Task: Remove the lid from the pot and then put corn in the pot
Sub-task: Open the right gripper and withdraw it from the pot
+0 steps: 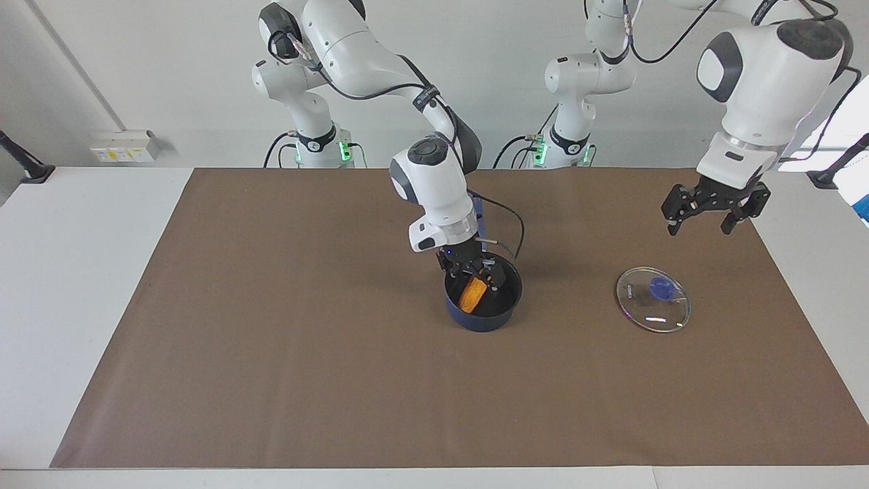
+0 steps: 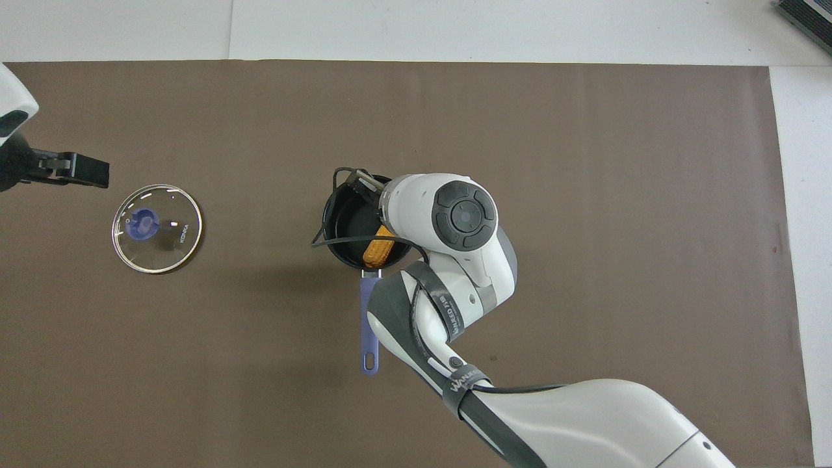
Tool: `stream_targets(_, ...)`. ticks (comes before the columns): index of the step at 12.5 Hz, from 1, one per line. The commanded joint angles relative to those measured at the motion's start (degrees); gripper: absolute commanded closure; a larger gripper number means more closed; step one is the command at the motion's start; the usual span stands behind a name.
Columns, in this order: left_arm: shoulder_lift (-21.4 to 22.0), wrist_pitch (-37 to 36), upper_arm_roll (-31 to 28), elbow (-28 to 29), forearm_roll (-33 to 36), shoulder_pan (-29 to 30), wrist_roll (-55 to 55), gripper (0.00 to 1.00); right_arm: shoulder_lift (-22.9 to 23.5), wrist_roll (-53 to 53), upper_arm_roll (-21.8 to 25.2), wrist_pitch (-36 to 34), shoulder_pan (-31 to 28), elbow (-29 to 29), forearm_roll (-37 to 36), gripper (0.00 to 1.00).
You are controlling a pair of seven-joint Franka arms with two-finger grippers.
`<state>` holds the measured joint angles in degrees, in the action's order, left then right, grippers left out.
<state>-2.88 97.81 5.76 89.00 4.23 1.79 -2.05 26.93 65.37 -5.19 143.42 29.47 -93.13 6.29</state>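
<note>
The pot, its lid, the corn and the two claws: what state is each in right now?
Pot: upright on the mat, uncovered, corn inside.
Lid: flat on the mat, knob up, toward the left arm's end.
Corn: lying in the pot, released.
Right gripper: open, at the pot's mouth.
Left gripper: open, empty, raised.
</note>
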Motion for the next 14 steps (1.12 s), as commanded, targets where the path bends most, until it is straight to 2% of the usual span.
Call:
stream_targets(1, -0.82, -7.96, -0.22, -6.8, -3.42, -0.12, -0.94, 0.0, -6.61, -2.35, 0.18, -7.34, -2.91, -1.09, 0.05, 0.02)
stream_targets(3, -0.9, -11.14, -0.13, -9.71, -3.78, -0.38, -0.94, 0.0, -10.48, -8.38, 0.27, -12.53, -7.3, -1.09, -0.57, 0.0)
stream_targets(5, -0.73, -13.25, 1.0, -10.07, -3.79, -0.3, -0.85, 0.0, -12.86, -16.11, 0.18, -16.75, -12.83, -1.0, -0.57, 0.0)
stream_targets(10, 3.31, -13.0, 1.01, -6.91, -3.96, -0.3, -0.94, 0.0, -18.66, -38.26, 0.44, -29.76, -25.49, -0.74, -0.75, 0.0)
stream_targets(14, 4.28, -13.26, 1.01, -5.68, -4.05, -0.3, -0.94, 0.0, -22.79, -47.16, 0.44, -37.41, -33.06, -0.91, -4.79, 0.0)
